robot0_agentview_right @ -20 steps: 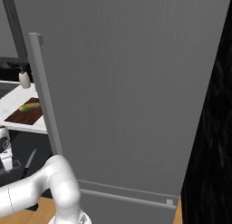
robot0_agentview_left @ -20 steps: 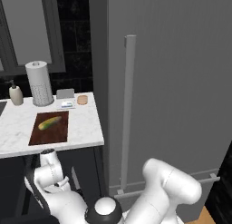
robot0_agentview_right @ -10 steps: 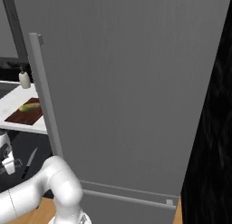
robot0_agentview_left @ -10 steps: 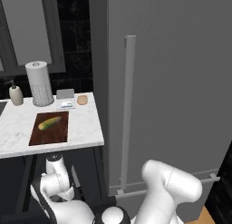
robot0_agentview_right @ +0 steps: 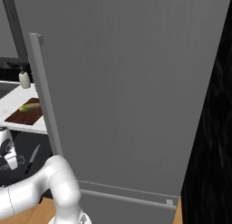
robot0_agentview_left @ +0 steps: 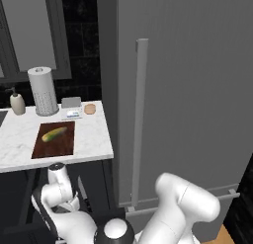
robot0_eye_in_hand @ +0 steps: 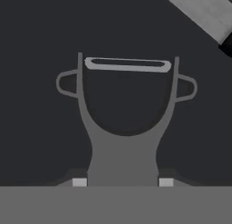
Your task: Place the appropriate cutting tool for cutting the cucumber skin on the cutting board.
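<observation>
Claw over the peeler, low beside the desk

The peeler, light, stiff, slippery metal, lies on a dark surface below the desk; its handle sits between the claw tips, best gripped there, though closure I cannot tell. Versus 1 s ago, the arm has sunk lower. Cucumber rests on the cutting board.
</observation>
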